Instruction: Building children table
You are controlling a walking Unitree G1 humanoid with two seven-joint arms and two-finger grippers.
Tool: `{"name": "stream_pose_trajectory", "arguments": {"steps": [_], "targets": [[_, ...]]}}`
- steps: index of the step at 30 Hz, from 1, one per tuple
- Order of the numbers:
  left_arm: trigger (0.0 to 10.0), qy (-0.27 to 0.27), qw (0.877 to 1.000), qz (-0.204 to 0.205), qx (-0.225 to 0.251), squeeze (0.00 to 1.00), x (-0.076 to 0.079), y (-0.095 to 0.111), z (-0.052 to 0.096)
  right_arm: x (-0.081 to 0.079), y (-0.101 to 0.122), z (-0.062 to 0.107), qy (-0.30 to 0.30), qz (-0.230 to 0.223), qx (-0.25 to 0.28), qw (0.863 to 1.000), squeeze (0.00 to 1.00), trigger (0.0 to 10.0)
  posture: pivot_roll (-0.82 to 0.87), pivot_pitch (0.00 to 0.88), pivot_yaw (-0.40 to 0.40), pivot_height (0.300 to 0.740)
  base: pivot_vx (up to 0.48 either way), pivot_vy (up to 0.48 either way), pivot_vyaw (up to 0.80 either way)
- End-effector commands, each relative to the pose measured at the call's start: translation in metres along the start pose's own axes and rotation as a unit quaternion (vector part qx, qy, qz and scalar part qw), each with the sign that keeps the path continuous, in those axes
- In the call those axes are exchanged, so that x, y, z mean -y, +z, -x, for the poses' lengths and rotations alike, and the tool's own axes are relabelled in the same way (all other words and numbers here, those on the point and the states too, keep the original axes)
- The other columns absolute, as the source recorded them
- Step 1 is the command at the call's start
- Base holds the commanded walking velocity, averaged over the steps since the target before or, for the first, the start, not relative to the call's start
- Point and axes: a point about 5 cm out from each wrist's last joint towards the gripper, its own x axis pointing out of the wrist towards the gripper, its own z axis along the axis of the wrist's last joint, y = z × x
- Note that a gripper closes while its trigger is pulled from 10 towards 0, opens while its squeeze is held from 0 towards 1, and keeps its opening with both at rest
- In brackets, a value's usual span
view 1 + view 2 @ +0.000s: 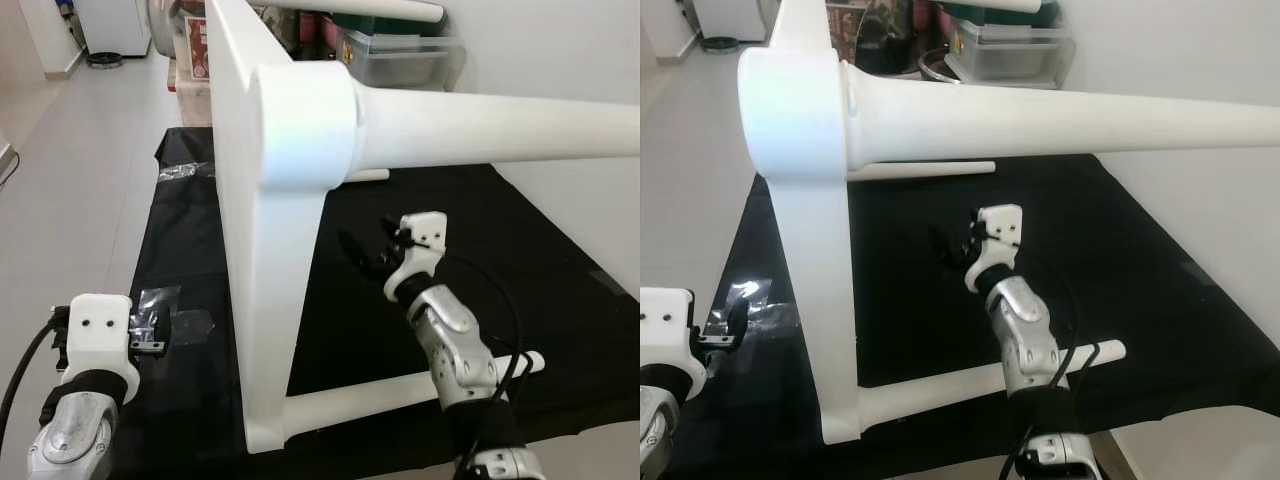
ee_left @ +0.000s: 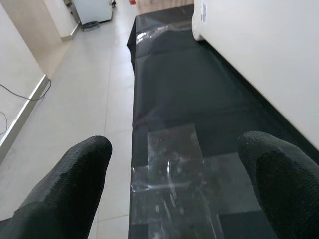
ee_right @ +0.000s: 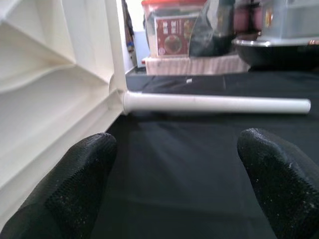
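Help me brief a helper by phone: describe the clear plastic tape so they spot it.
A white table stands on edge on a black mat. On its left side, beside the left gripper, lies the plastic tape: crinkled, see-through, glinting.

The table top (image 1: 250,250) on its side hides the middle of my black mat (image 1: 560,300), and the frame's upper edge cuts its far end. The nearest leg (image 1: 500,128) runs out past the right edge. My right arm covers part of the floor-level leg (image 1: 350,397). My 2 left fingertips (image 2: 75,184) are cropped below.
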Motion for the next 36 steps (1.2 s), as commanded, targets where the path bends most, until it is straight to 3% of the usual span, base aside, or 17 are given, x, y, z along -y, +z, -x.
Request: {"name": "stream_pose_trajectory", "arguments": {"steps": [1,18,26,36], "targets": [[10.0,-0.002,1.000,0.003,-0.001,0.00,0.005,-0.002,0.003,-0.007,-0.003,0.004,0.004,-0.002,-0.010,1.000,0.00,10.0,0.28,0.069,-0.060,0.740,-0.322,0.000,0.00],[10.0,-0.004,1.000,0.009,0.011,0.00,0.010,0.001,-0.003,-0.011,-0.004,0.011,-0.001,0.006,-0.023,1.000,0.00,10.0,0.26,0.076,-0.054,0.740,-0.298,0.000,0.00],[10.0,-0.066,0.996,0.053,-0.007,0.00,0.020,-0.012,0.000,-0.009,-0.021,0.023,-0.011,0.036,-0.055,0.998,0.00,10.0,0.25,0.077,-0.051,0.740,0.000,0.000,0.00],[10.0,-0.128,0.989,0.068,-0.035,0.00,0.045,-0.028,0.003,-0.009,-0.038,0.048,-0.008,0.060,-0.083,0.995,0.00,10.0,0.20,0.087,-0.026,0.740,0.000,-0.432,0.24]]}}
